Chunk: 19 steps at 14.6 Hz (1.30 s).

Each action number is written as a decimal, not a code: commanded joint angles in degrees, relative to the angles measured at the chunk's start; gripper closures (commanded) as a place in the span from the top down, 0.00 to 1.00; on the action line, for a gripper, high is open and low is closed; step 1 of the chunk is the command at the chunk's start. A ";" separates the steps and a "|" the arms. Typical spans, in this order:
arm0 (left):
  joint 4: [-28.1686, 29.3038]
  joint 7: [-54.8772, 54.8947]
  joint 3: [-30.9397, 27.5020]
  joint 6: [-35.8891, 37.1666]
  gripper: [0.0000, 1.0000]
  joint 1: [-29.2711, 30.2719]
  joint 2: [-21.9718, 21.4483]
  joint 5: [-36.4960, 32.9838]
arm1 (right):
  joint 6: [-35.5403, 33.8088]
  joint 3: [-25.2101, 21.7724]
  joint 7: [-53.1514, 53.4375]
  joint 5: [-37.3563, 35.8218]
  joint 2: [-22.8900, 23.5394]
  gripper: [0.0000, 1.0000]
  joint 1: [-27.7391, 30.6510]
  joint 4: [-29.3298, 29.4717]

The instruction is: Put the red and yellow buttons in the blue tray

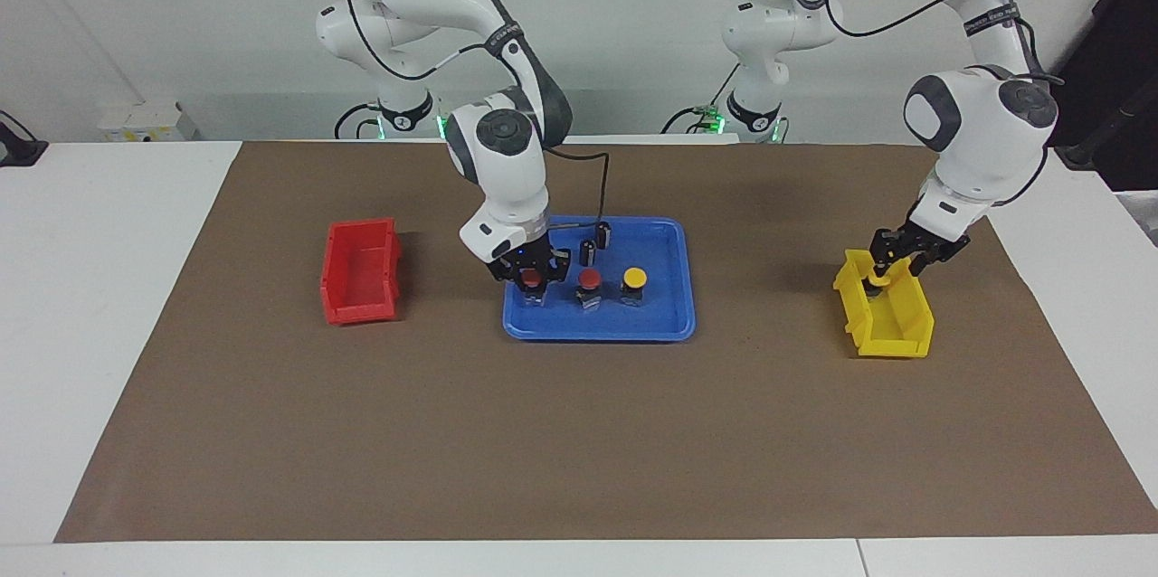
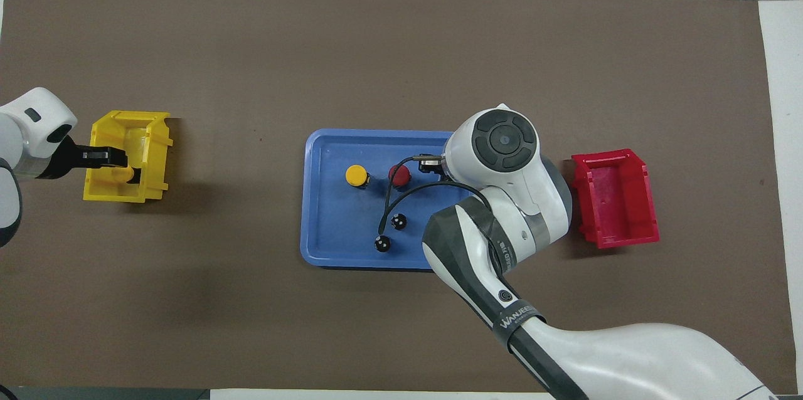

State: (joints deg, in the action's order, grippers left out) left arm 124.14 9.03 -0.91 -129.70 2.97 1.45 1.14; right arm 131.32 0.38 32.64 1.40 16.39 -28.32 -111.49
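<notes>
The blue tray (image 1: 597,333) (image 2: 308,199) lies mid-table. In it stand a red button (image 1: 589,279) (image 2: 399,174) and a yellow button (image 1: 635,276) (image 2: 356,175). My right gripper (image 1: 534,280) is low in the tray at the right arm's end, shut on another red button (image 1: 532,277) beside the standing one. The right arm's wrist hides that button in the overhead view. My left gripper (image 1: 889,262) (image 2: 110,158) reaches down into the yellow bin (image 1: 891,324) (image 2: 154,155), right at a yellow button (image 1: 876,275) (image 2: 123,172) that sits inside.
An empty red bin (image 1: 360,274) (image 2: 618,199) sits toward the right arm's end. Two dark capless cylinders (image 1: 602,234) (image 2: 398,221) stand in the tray, nearer to the robots than the buttons. A brown mat covers the table.
</notes>
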 commanded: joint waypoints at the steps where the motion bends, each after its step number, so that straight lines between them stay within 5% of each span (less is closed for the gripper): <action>1: 2.42 0.82 0.83 -2.75 0.63 0.98 -0.48 -0.44 | -0.09 -0.11 0.23 0.44 -1.89 0.77 -0.16 -1.11; 2: 2.94 0.73 0.83 -3.01 0.63 0.89 -0.39 -0.44 | -1.23 -0.20 0.23 0.35 -1.97 0.98 0.02 0.03; 4: 5.30 0.55 0.83 -6.68 0.56 0.81 0.04 -0.44 | -7.71 -0.64 0.15 -0.09 -2.85 1.00 1.59 5.46; 5: 6.10 0.64 0.83 -8.27 0.12 0.98 0.13 -0.44 | -12.53 -0.64 -0.38 -0.35 -3.37 1.00 3.51 9.32; 6: 5.85 0.55 0.83 -8.20 0.01 0.98 0.22 -0.44 | -17.37 -0.64 -0.47 -0.44 -3.73 1.00 5.53 13.36; 8: -0.26 0.29 0.74 -2.09 0.01 0.81 1.36 -0.44 | -25.20 -0.73 -1.25 -0.44 -4.69 1.00 10.01 19.09; 12: -19.53 -6.09 0.83 23.58 0.01 -4.44 1.02 -0.52 | -34.09 -0.81 -13.80 -0.35 -11.45 1.00 21.09 20.88; 17: -12.89 -30.35 1.26 17.57 0.01 -22.90 -1.27 -0.53 | -42.02 -0.90 -34.01 -0.53 -15.42 1.00 34.18 20.88; 19: -10.86 -34.41 1.35 15.10 0.01 -27.04 -1.18 -0.44 | -42.46 -0.90 -37.81 -2.44 -15.77 1.00 35.17 20.44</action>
State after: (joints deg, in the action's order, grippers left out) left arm 109.89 -22.35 1.39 -111.25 -21.36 1.08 1.16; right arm 89.39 -1.40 -1.77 0.72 0.87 5.80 -90.13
